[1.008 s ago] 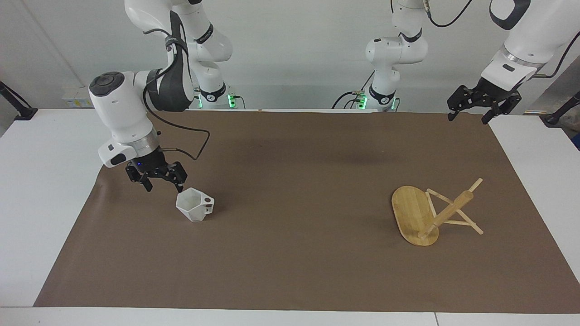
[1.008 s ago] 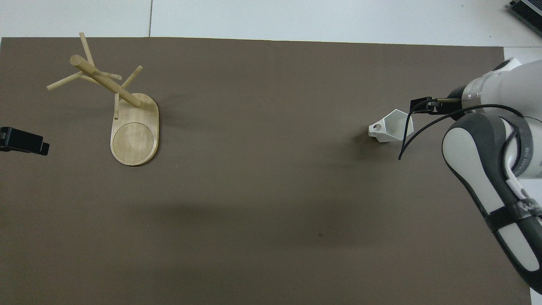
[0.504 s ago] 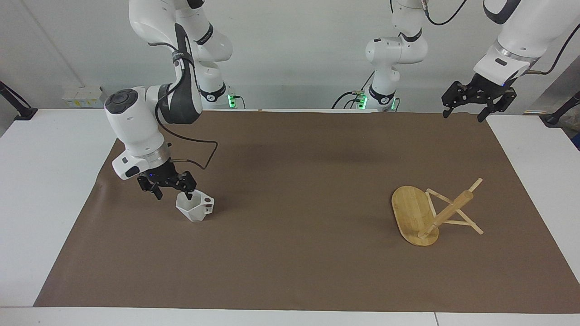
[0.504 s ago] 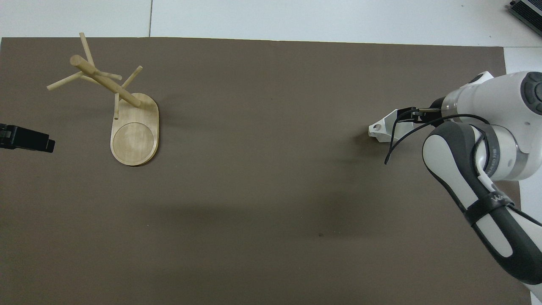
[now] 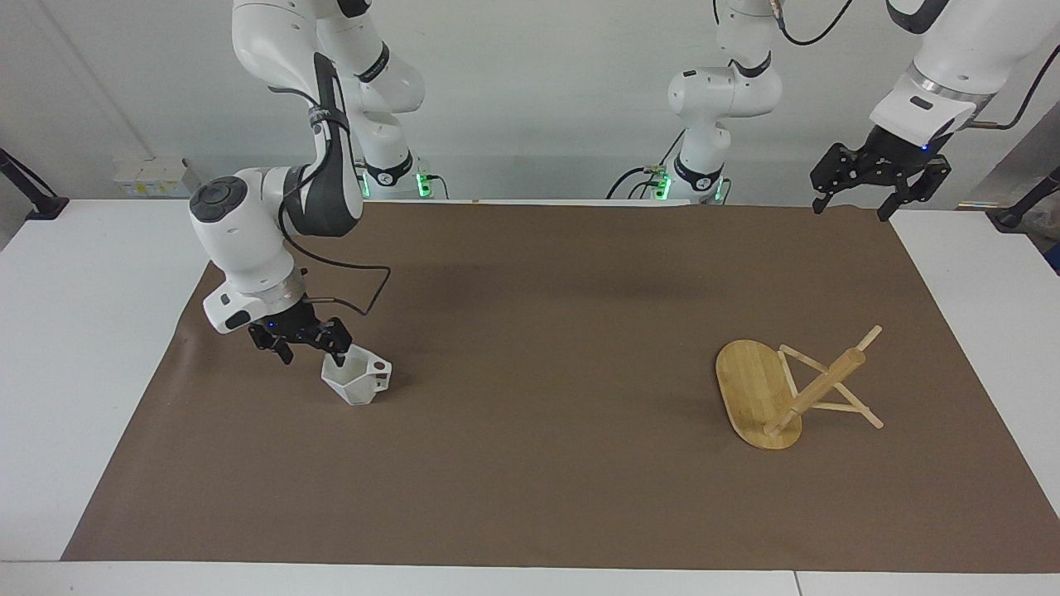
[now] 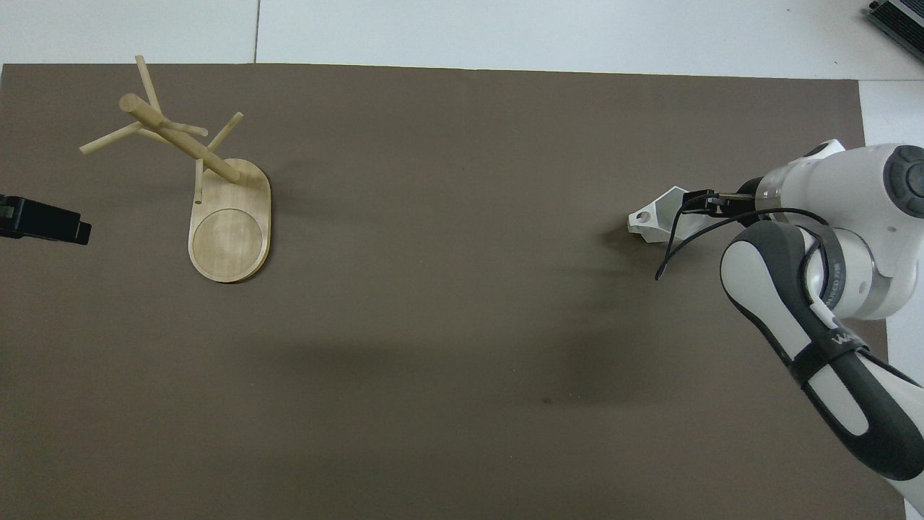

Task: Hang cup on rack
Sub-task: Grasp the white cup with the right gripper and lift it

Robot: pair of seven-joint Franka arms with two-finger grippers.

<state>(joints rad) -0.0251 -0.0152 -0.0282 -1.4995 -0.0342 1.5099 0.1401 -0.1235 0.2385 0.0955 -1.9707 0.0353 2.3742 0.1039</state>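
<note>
The white faceted cup (image 5: 358,378) (image 6: 655,219) sits on the brown mat at the right arm's end of the table, mouth up, with its pierced handle toward the rack. My right gripper (image 5: 311,354) (image 6: 702,204) is open at the cup. One finger dips into the cup's mouth and the other stays outside its wall. The bamboo rack (image 5: 774,389) (image 6: 229,224) stands on its oval base at the left arm's end, pegs bare. My left gripper (image 5: 850,211) (image 6: 45,227) hangs open in the air over the mat's edge there, holding nothing.
The brown mat (image 5: 546,463) covers most of the white table. A black cable (image 6: 675,245) loops from the right wrist beside the cup. Nothing else lies on the mat.
The right gripper came down and across to the cup, and one finger now sits inside its rim. The left gripper rose a little. Cup and rack have not moved.
</note>
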